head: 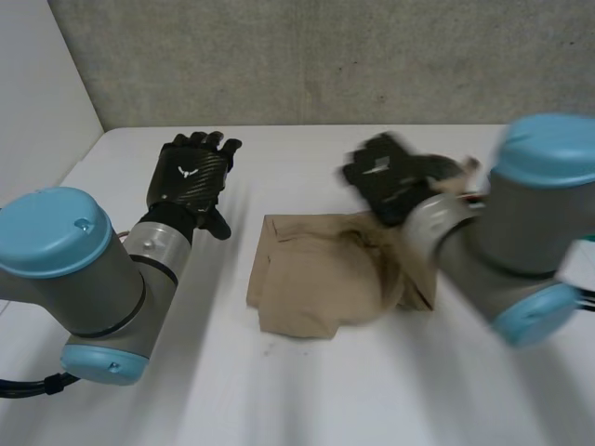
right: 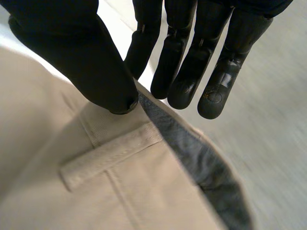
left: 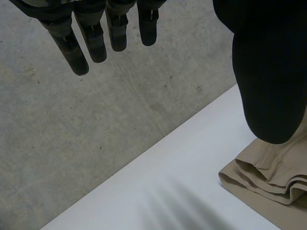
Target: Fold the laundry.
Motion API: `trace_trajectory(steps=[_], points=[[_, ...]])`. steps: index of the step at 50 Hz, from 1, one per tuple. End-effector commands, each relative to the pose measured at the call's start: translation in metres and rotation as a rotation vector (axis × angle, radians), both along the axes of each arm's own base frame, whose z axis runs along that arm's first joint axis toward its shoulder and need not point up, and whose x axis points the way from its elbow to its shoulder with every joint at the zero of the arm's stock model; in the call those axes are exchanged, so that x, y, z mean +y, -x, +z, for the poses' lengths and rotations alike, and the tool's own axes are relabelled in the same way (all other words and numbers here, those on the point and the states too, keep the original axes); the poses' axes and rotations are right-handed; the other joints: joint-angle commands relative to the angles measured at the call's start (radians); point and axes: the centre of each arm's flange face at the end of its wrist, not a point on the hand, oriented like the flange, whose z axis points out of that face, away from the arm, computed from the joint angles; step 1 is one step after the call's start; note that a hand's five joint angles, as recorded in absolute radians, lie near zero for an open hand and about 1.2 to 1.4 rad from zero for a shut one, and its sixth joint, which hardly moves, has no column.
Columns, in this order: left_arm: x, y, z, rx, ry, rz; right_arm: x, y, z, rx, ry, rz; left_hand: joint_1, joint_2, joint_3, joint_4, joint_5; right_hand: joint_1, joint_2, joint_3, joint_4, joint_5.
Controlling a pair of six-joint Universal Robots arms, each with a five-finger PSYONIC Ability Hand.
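Trousers [head: 316, 279], tan, lie bunched on the white table [head: 279, 400] between the two hands. Head view: the left hand [head: 191, 177] hovers over bare table well to the side of the cloth, fingers straight, holding nothing. The right hand [head: 386, 177] sits at the cloth's far corner on its own side, and the fabric rises in a hump toward it. Left wrist view: the left hand [left: 96, 43] has its fingers spread and straight, with nothing between them and the thumb. A stacked, layered edge of the trousers [left: 278, 177] lies just beside the thumb tip, apart from it. Right wrist view: the right hand [right: 72, 48] has its thumb on the outer face of the waistband [right: 201, 158], close to a belt loop [right: 110, 160]. Its straight fingers are behind the rim, so the band reads as pinched between them. Judgement on progress: the trousers look roughly doubled over but rumpled, with uneven edges. Only one hand has the cloth. Squaring up, at least one further fold and flattening appear left to do.
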Motion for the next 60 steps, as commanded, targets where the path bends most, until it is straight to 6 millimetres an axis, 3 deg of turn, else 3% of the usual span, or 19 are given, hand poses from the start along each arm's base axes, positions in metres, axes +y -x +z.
trace_trajectory(steps=[1, 5, 9, 12, 14, 16, 18, 20, 21, 26, 33, 39, 44, 54, 60], points=[[-0.005, -0.005, 0.0, 0.0, -0.001, 0.018, 0.052, -0.053, -0.046, 0.094, -0.084, 0.255, -0.017, -0.032, -0.039, -0.03, -0.047, 0.408, 0.218, 0.215, 0.204, 0.231], [-0.007, -0.007, 0.0, 0.006, -0.003, 0.024, 0.057, -0.06, -0.061, 0.107, -0.144, 0.313, -0.017, -0.032, -0.039, -0.03, -0.047, 0.408, 0.218, 0.215, 0.204, 0.231], [-0.008, -0.006, 0.003, 0.018, 0.006, 0.025, 0.054, -0.063, -0.05, 0.078, -0.149, 0.307, -0.017, -0.032, -0.039, -0.03, -0.047, -0.203, -0.393, -0.396, -0.407, -0.38], [-0.009, -0.005, 0.006, 0.025, 0.012, 0.025, 0.05, -0.061, -0.033, -0.011, -0.195, 0.274, -0.017, -0.032, -0.039, -0.03, -0.047, -0.813, -1.004, -1.007, -1.018, -0.991], [-0.01, -0.005, 0.007, 0.028, 0.018, 0.025, 0.044, -0.058, -0.009, -0.102, -0.227, 0.216, -0.017, -0.032, -0.039, -0.03, -0.047, -0.813, -1.004, -1.007, -1.018, -0.991], [-0.012, -0.003, 0.013, 0.037, 0.035, 0.021, 0.04, -0.053, 0.001, -0.161, -0.262, 0.159, -0.017, -0.032, -0.039, -0.03, -0.047, -0.813, -1.004, -1.007, -1.018, -0.991], [-0.013, 0.0, 0.018, 0.048, 0.045, 0.016, 0.022, -0.036, 0.01, -0.257, -0.334, 0.026, -0.017, -0.032, -0.039, -0.03, -0.047, -0.813, -1.004, -1.007, -1.018, -0.991], [-0.013, 0.004, 0.023, 0.072, 0.051, 0.005, 0.006, -0.019, 0.012, -0.319, -0.389, -0.071, -0.017, -0.032, -0.039, -0.03, -0.047, -0.813, -1.004, -1.007, -1.018, -0.991], [-0.012, 0.006, 0.025, 0.085, 0.055, -0.003, -0.008, -0.002, 0.01, -0.369, -0.448, -0.161, -0.017, -0.032, -0.039, -0.03, -0.047, -0.813, -1.004, -1.007, -1.018, -0.991], [0.001, 0.033, 0.032, 0.156, 0.033, -0.108, -0.025, 0.034, 0.003, -0.461, -0.578, -0.3, -0.013, -0.028, -0.035, -0.027, -0.043, -0.813, -1.004, -1.007, -1.018, -0.991], [0.023, 0.084, -0.001, 0.073, -0.145, -0.295, -0.045, 0.067, -0.005, -0.478, -0.594, -0.409, 0.008, -0.008, -0.015, -0.006, -0.023, -0.813, -1.004, -1.007, -1.018, -0.991], [0.03, 0.114, -0.023, 0.054, -0.24, -0.337, -0.045, 0.068, -0.009, -0.472, -0.599, -0.416, 0.016, 0.001, -0.006, 0.003, -0.014, -0.813, -1.004, -1.007, -1.018, -0.991], [0.03, 0.12, -0.038, 0.087, -0.295, -0.31, -0.045, 0.064, -0.016, -0.444, -0.588, -0.403, 0.081, 0.066, 0.059, 0.067, 0.051, -0.813, -1.004, -1.007, -1.018, -0.991], [0.028, 0.103, -0.071, -0.048, -0.371, -0.162, -0.051, 0.06, -0.026, -0.386, -0.557, -0.385, 0.093, 0.078, 0.07, 0.079, 0.063, -0.813, -1.004, -1.007, -1.018, -0.991], [0.022, 0.092, -0.072, -0.2, -0.31, -0.148, -0.038, 0.042, -0.03, -0.329, -0.54, -0.325, 0.028, 0.013, 0.006, 0.015, -0.002, -0.813, -1.004, -1.007, -1.018, -0.991]])
